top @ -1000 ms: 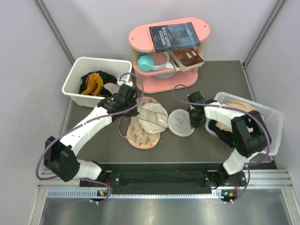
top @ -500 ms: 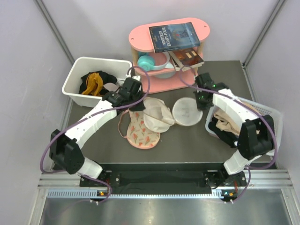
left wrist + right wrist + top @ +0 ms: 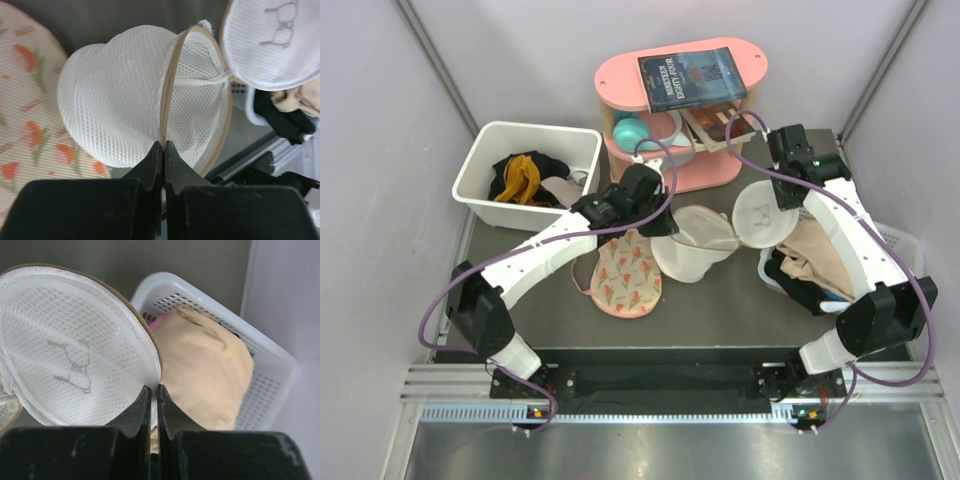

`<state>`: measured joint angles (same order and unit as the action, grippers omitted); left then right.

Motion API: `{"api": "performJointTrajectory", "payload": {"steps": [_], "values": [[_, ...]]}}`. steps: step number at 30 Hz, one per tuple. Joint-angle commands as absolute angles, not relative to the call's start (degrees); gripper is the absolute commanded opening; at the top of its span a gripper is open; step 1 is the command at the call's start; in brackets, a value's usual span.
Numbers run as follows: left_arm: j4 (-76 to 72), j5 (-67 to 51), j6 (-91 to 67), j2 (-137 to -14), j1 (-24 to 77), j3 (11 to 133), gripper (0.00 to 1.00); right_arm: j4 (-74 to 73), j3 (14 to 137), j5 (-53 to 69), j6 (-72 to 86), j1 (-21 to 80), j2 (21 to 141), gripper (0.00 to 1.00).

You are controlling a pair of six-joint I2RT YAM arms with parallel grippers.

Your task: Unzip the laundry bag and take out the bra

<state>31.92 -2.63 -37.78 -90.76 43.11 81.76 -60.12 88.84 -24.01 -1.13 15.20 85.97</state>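
Both arms have swung rearward-right, pulling the laundry bag (image 3: 692, 250) open over the worktop (image 3: 720, 310): left hand (image 3: 163, 150) pinches the dome's zip rim, right hand (image 3: 154, 390) the lid's. Keep both pinches firm, parting gently; the bra (image 3: 520, 178) lies in the bin (image 3: 535, 128).

The dark table (image 3: 720, 300) carries a white bin (image 3: 472, 168) at back left, a pink shelf (image 3: 665, 180) at back centre, a white basket (image 3: 260, 400) at right and a floral piece (image 3: 625, 275) mid-table, with the laundry bag (image 3: 688, 258) held up in the air by both grippers.
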Motion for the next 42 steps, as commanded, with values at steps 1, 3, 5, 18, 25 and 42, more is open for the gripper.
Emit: {"api": "performJointTrajectory", "payload": {"steps": [1,3,5,18,25,42], "values": [[22.34,-4.57,-43.68,-91.40,45.44,81.66,0.00,-62.58,91.49,-32.68,-3.43,14.50,83.67,0.00],[20.66,-4.66,-45.08,-91.58,45.53,79.38,0.00,-62.93,92.63,-35.24,-3.43,14.59,83.67,0.00],[18.38,-3.26,-45.17,-91.41,45.44,76.74,0.00,-62.76,93.08,-37.43,-3.43,14.68,83.50,0.00],[9.15,-4.31,-43.86,-99.49,44.91,68.12,0.00,-63.01,92.11,-45.00,-1.59,25.82,88.24,0.00],[5.90,-3.78,-43.33,-101.51,44.91,67.50,0.00,-63.72,90.80,-44.66,5.17,32.08,93.95,0.00],[-1.84,-1.49,-48.78,-105.73,44.91,62.05,0.00,-41.86,72.70,-5.64,17.31,34.10,93.78,0.00]]}}
